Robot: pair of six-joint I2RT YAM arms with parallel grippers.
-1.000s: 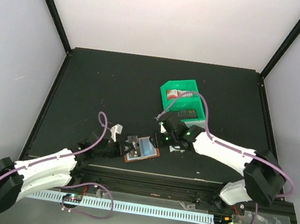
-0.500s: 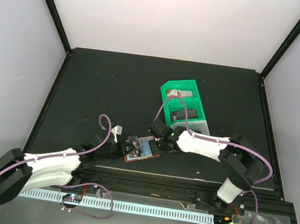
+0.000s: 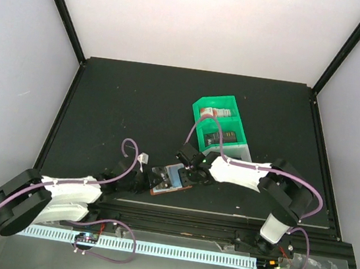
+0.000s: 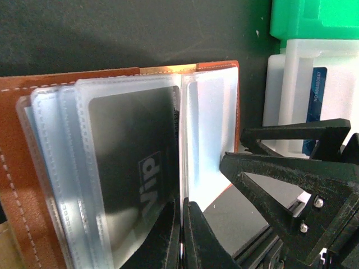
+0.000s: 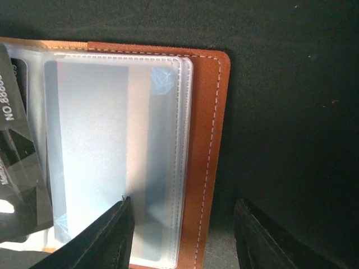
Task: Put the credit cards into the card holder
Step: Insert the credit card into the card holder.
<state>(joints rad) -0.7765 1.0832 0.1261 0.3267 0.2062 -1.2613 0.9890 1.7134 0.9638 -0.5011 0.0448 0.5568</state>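
Observation:
The brown card holder (image 3: 172, 182) lies open near the table's front edge, its clear sleeves up. My left gripper (image 3: 154, 177) is shut on one clear sleeve page (image 4: 202, 140), seen in the left wrist view (image 4: 183, 212). A dark card marked "vip" (image 4: 132, 162) sits in a sleeve. A pale blue card (image 5: 95, 145) sits in another sleeve. My right gripper (image 5: 182, 241) is open, its fingers astride the holder's right leather edge (image 5: 208, 140); it shows in the top view (image 3: 188, 171). Red-and-white cards (image 3: 212, 113) and dark cards (image 3: 223, 138) lie in the tray.
The green-and-white divided tray (image 3: 200, 104) stands just behind the right gripper; its white wall (image 4: 291, 84) and a blue card (image 4: 315, 106) in it show in the left wrist view. The table's front rail runs right below the holder.
My right gripper has moved left and down onto the holder's right edge. My left arm's elbow has drawn in toward the holder, still holding the sleeve.

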